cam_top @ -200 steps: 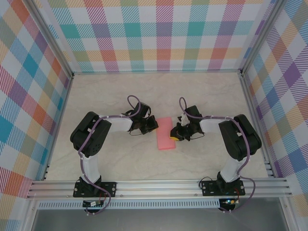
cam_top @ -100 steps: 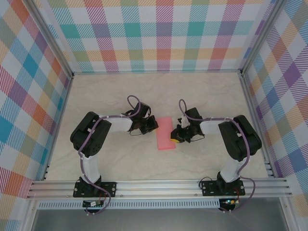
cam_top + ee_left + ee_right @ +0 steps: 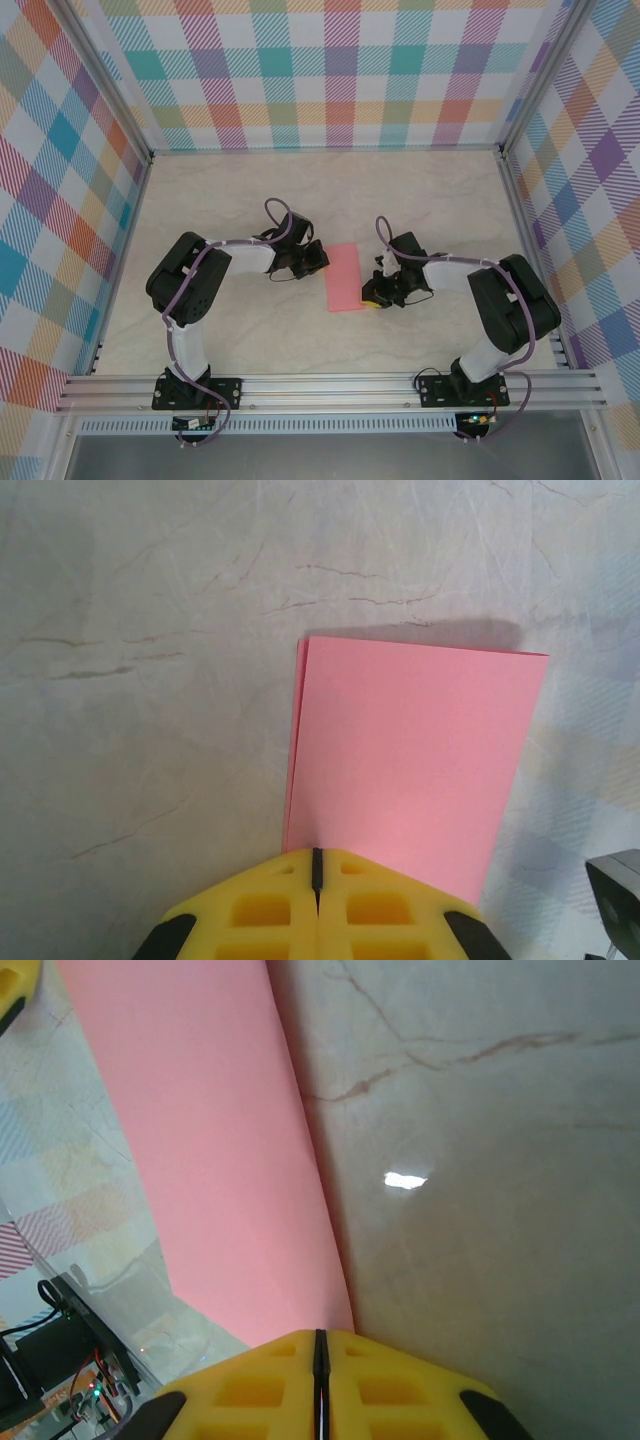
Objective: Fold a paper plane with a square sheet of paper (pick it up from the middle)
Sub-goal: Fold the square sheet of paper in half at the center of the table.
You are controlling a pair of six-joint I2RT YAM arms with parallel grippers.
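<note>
Mid-table, approx. centre btwn the two arms, lies the thin salmon-pink sheet of paper (image 3: 345, 278), folded over into a tall narrow rectangle and flat on the pale marble-look tabletop (image 3: 220, 200). From the left wrist cam you can see it's doubled: a 2nd layer peeks out as a thin strip along one long edge of the sheet (image 3: 415, 770). The left gripper (image 3: 316, 258) sits at the paper's left edge, toward the far end, w/ its yellow fingers (image 3: 260, 910) pressed tight together, only a hairline seam btwn them. The tip is right at the paper's long edge, touching or just over it, but I can't tell whether any paper is nipped in there. The right gripper (image 3: 371, 296) is at the paper's near-right corner, low over the table. Its yellow fingers (image 3: 400, 1395) are slightly open, a narrow gap btwn them, tip meeting the corner of the pink sheet (image 3: 200, 1160). Again, can't tell if it's pinching the paper or just resting on it. Both black arms bend inward from their bases on the aluminium rail (image 3: 330, 385) at the near edge, purple cables (image 3: 278, 210) looping over the wrists. Pastel checked walls (image 3: 340, 80) box the table in on 3 sides.
</note>
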